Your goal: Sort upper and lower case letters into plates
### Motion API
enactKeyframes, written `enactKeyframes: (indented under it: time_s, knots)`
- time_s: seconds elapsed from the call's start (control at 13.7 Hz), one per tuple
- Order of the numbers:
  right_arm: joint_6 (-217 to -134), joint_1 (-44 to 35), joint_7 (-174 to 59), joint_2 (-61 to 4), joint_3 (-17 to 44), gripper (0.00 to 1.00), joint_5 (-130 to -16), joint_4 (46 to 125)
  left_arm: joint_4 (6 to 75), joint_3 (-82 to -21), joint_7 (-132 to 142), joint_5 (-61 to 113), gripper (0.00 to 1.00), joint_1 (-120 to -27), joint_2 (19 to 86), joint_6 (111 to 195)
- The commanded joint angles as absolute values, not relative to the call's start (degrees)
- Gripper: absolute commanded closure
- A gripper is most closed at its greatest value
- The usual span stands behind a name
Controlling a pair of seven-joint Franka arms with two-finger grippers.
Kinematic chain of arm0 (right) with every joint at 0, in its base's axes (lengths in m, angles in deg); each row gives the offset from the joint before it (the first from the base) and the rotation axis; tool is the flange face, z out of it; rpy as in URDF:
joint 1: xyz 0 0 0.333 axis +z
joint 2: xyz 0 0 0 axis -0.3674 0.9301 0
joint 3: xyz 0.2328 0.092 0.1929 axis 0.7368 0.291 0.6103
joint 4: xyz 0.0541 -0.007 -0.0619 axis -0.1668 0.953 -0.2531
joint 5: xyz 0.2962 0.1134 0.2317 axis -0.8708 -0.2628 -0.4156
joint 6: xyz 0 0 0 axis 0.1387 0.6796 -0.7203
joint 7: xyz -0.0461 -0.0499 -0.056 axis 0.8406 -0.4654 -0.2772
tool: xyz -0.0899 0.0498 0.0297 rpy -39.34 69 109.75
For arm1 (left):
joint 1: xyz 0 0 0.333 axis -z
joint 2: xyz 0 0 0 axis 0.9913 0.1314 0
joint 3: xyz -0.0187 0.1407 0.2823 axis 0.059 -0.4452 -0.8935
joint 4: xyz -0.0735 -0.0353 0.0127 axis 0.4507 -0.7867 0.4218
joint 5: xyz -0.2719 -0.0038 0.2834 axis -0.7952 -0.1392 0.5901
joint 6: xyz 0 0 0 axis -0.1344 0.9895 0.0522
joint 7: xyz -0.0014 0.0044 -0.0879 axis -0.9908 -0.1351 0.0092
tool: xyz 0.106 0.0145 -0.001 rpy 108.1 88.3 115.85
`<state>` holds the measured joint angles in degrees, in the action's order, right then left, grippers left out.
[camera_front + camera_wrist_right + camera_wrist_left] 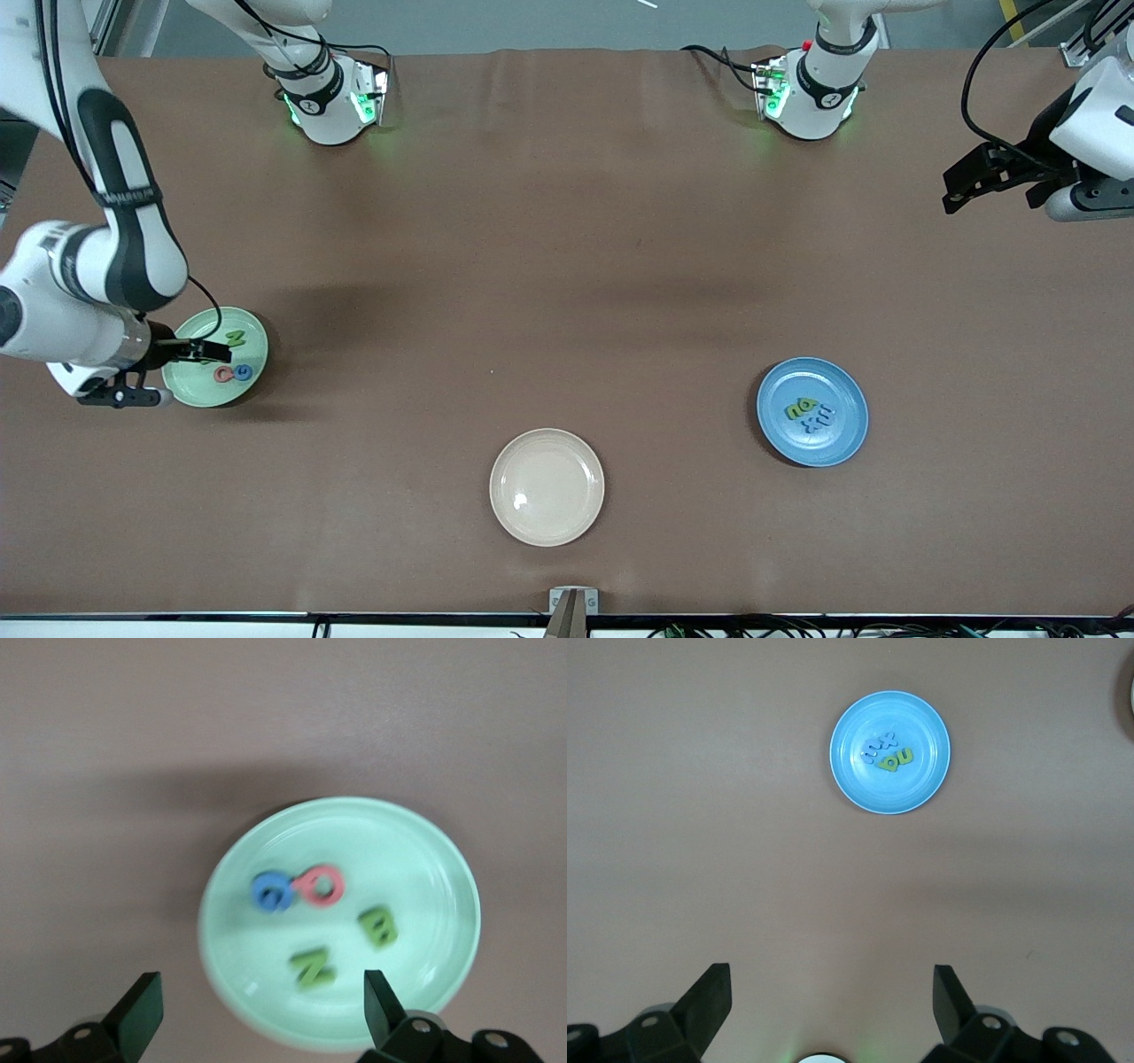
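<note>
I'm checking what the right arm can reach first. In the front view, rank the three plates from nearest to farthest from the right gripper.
The right gripper, open, hangs over the green plate.
1. Green plate: right under it, at the right arm's end of the table.
2. Beige plate: mid-table, nearest the front camera, empty.
3. Blue plate: toward the left arm's end, holding letters.

You see the right end effector (pixel 208 352) covering part of the green plate (pixel 252 368); the blue plate's (pixel 842 434) letters (pixel 810 413) are too small to read.

Letters (pixel 810 413) in both plates (pixel 846 434), some close together.
</note>
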<state>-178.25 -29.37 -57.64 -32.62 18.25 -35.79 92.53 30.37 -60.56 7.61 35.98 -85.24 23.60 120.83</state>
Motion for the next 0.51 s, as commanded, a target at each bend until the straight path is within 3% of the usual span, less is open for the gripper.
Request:
enactKeyframes:
  time_s: [0.0,0.29,0.44]
  knots:
    - [-169.9,-26.9,-62.0,-44.8,18.5,0.0,-35.2,95.0,31.5,-60.5,6.9,35.2,0.0,-85.4,22.1,121.3]
    - [-148.8,-25.4,-62.2,-47.6,18.5,0.0,-35.8,76.7,31.4,-60.5,6.9,35.2,0.0,-85.4,22.1,121.3]
    - [-147.5,-25.4,-62.2,-47.6,18.5,0.0,-35.8,71.1,31.3,-60.5,6.9,35.3,0.0,-85.4,22.1,121.3]
